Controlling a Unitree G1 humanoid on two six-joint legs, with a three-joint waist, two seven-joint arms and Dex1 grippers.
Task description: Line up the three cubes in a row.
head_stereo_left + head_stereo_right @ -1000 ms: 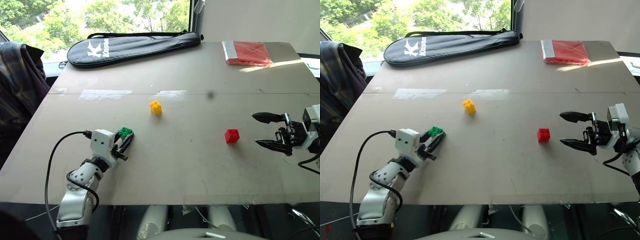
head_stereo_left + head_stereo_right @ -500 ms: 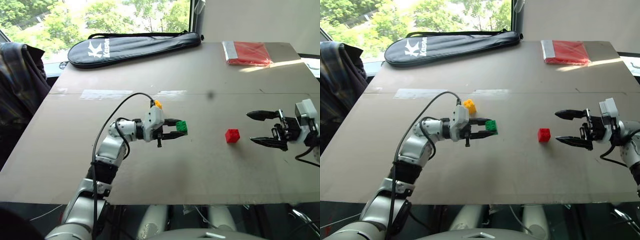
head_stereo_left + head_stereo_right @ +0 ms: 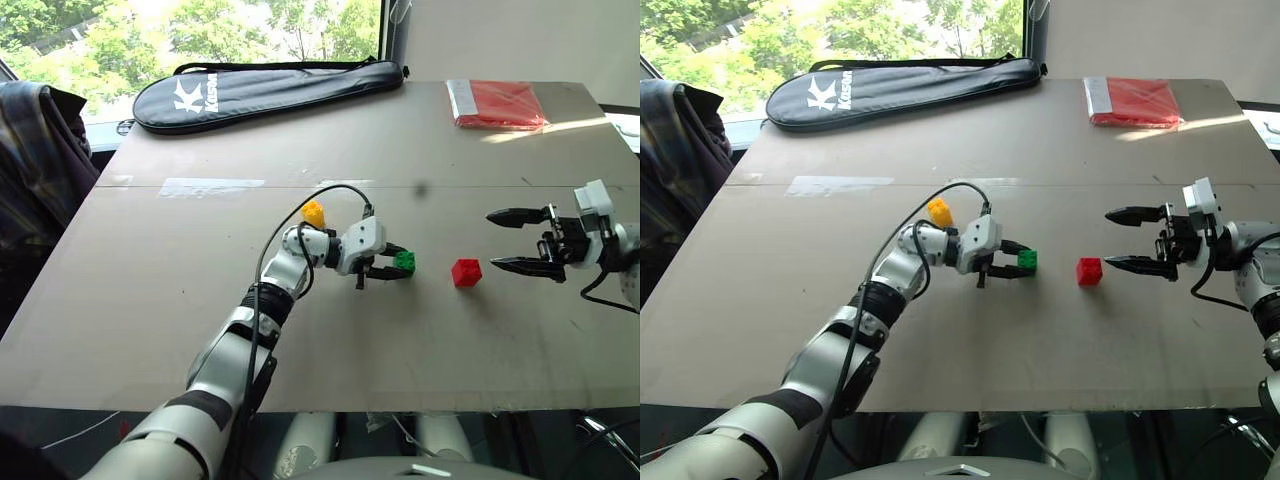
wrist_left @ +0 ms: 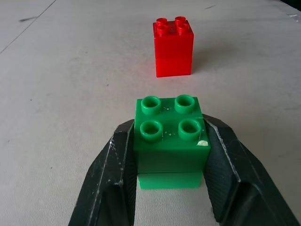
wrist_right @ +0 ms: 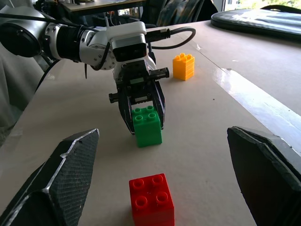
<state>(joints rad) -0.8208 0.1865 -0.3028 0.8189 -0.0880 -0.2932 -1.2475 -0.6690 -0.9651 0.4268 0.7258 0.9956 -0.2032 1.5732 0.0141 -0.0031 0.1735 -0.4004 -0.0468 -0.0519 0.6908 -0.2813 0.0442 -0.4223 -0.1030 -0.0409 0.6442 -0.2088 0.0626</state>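
My left gripper (image 3: 401, 265) is shut on the green cube (image 3: 404, 262), which sits studs up, low over the table's middle. In the left wrist view both black fingers (image 4: 117, 179) press the sides of the green cube (image 4: 169, 141). The red cube (image 3: 465, 272) stands a short gap to its right, seen straight ahead as the red cube (image 4: 173, 47). Behind my left wrist, to the left, rests the yellow cube (image 3: 314, 213). My right gripper (image 3: 492, 240) is open, pointing left just right of the red cube, nothing between its fingers (image 5: 66, 174).
A black racket bag (image 3: 270, 92) lies along the far left edge of the table (image 3: 150, 300). A flat red packet (image 3: 495, 104) is at the far right corner. Tape strips (image 3: 210, 187) cross the tabletop. A jacket (image 3: 35, 160) hangs beside the table's left edge.
My left gripper has carried the green cube from the near left across to the middle, close to the red cube, turning to point right. The right gripper edged slightly farther away, still open.
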